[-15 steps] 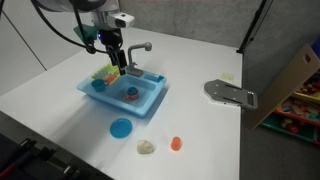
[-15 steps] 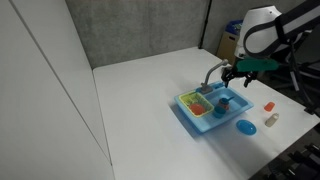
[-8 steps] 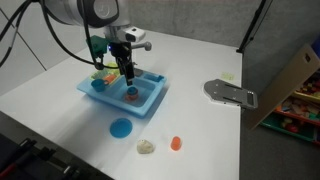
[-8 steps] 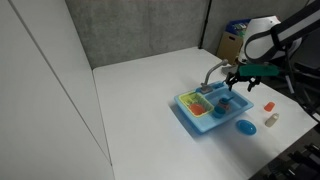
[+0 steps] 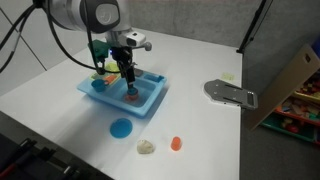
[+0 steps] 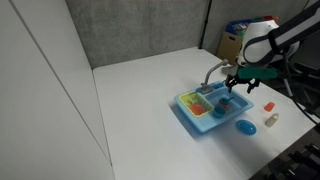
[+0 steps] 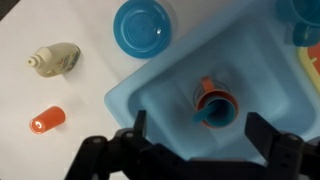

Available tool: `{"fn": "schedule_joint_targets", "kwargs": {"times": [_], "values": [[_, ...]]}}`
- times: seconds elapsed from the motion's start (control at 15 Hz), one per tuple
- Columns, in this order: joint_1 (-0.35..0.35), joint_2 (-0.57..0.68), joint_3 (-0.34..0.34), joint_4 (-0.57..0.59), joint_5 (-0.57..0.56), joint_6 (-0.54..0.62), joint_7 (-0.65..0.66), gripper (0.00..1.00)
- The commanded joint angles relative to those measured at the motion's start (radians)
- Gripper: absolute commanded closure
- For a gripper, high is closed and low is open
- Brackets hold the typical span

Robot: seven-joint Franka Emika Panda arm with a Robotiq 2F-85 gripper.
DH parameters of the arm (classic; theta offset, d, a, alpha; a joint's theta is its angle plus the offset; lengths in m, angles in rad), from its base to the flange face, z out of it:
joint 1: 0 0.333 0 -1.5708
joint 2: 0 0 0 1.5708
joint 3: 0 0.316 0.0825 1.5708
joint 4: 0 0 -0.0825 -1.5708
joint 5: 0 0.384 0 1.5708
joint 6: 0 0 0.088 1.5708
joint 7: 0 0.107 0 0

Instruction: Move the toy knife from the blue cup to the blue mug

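Note:
The orange cup (image 7: 222,104) with a smaller blue cup inside it stands in the basin of the blue toy sink (image 7: 150,95). The toy knife (image 7: 204,87) leans inside the cup, with a blue part poking over the rim. My gripper (image 7: 200,135) is open, directly above the cup, with a finger on each side and touching nothing. In both exterior views the gripper (image 5: 128,80) (image 6: 236,88) hangs just over the cup (image 5: 131,95) (image 6: 224,101). The plain blue mug (image 5: 99,86) sits in the sink's other compartment, and only its edge shows in the wrist view (image 7: 300,15).
A flat blue disc (image 5: 121,127) (image 7: 145,27), a beige toy bottle (image 5: 147,147) (image 7: 55,60) and a small orange piece (image 5: 176,143) (image 7: 47,120) lie on the white table in front of the sink. The grey faucet (image 5: 143,47) stands behind it. A grey metal plate (image 5: 230,92) and a cardboard box (image 5: 290,85) are further off.
The gripper has moved from above the sink's back edge to over the basin and come down towards the blue cup. It stayed open. The objects have not moved.

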Motion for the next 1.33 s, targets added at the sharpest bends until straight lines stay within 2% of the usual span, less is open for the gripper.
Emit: {"fn": "schedule_joint_targets", "kwargs": {"times": [0.0,0.73,1.27], "values": [[0.014,0.026,-0.029,-0.011,-0.014,0.07,0.047,0.0],[0.014,0.102,-0.037,-0.039,0.048,0.273,0.035,0.0],[0.021,0.122,-0.037,-0.045,0.077,0.33,0.031,0.0]]}}
